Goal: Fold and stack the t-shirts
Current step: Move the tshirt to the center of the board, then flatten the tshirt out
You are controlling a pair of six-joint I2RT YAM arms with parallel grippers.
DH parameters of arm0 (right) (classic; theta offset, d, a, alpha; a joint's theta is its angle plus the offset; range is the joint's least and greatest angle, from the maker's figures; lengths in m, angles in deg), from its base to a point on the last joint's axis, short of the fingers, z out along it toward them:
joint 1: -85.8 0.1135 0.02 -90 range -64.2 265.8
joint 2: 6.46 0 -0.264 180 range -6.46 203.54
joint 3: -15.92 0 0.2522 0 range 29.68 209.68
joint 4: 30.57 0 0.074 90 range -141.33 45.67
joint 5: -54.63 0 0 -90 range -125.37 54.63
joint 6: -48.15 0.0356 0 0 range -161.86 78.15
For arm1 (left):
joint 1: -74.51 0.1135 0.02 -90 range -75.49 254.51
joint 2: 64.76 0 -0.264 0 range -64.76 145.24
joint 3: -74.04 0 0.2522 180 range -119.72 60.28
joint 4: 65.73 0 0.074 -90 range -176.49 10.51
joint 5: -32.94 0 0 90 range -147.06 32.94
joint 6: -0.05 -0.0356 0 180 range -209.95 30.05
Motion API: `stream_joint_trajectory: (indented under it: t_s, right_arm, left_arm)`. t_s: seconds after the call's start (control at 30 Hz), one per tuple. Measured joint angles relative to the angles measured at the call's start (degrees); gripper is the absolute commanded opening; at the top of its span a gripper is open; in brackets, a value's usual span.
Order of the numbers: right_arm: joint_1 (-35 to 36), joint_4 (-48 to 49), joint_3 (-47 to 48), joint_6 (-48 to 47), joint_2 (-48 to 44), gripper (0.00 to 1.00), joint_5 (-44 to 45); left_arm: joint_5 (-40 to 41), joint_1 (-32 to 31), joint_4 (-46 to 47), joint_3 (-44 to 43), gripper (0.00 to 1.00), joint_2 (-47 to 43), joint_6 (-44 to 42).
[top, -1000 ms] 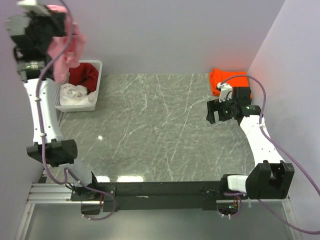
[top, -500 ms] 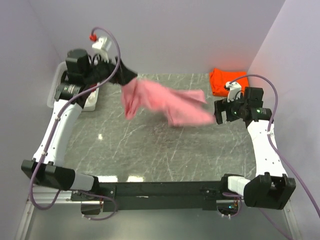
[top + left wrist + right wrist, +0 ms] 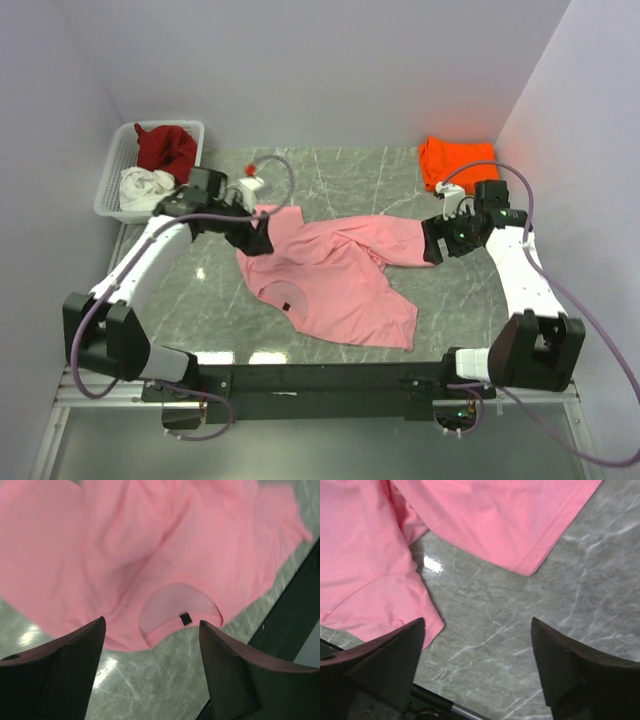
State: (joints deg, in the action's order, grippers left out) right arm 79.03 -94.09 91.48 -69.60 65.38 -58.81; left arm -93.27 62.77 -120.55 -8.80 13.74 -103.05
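A light pink t-shirt (image 3: 335, 275) lies spread, with wrinkles, across the middle of the marble table. Its collar and black tag (image 3: 185, 618) face the near left. My left gripper (image 3: 256, 242) hovers open over the collar end of the shirt, nothing between its fingers (image 3: 75, 655). At the shirt's right edge my right gripper (image 3: 437, 243) is open above bare marble (image 3: 485, 645), and pink cloth (image 3: 365, 555) lies just beyond its fingertips. A folded bright orange t-shirt (image 3: 457, 160) sits at the back right. Dark red (image 3: 166, 148) and white (image 3: 145, 186) t-shirts lie in the basket.
The white lattice basket (image 3: 108, 188) stands at the back left corner by the wall. Walls close in the left, back and right sides. The black rail (image 3: 330, 378) runs along the table's near edge, also visible in the left wrist view (image 3: 295, 615).
The left arm swung down from high over the basket, flung the pink t-shirt across the table and let it go. The right gripper shifted a little toward the shirt's right edge.
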Motion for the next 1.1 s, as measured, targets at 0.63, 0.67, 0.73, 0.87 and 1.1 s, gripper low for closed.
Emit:
stream_joint_trajectory:
  t_s: [0.63, 0.67, 0.73, 0.87, 1.1]
  right_arm:
    - [5.3, 10.0, 9.7, 6.3, 29.0, 0.52, 11.7]
    - [5.6, 10.2, 10.1, 6.4, 30.3, 0.52, 12.3]
    - [5.9, 10.4, 10.6, 6.5, 32.1, 0.52, 13.4]
    - [6.2, 10.1, 10.6, 6.7, 33.1, 0.52, 14.0]
    - [6.2, 8.6, 11.2, 6.6, 30.7, 0.53, 12.5]
  left_arm:
    - [20.2, -4.9, -0.2, 0.4, 0.58, 26.9, -1.4]
    - [20.8, -4.1, -0.9, -1.3, 0.58, 28.2, -1.3]
    - [22.3, -2.1, -2.1, -6.0, 0.57, 31.5, -1.2]
    - [24.9, 4.0, -5.8, -22.7, 0.61, 42.6, -1.0]
    - [19.2, 12.0, -7.5, -42.4, 0.77, 51.7, -2.7]
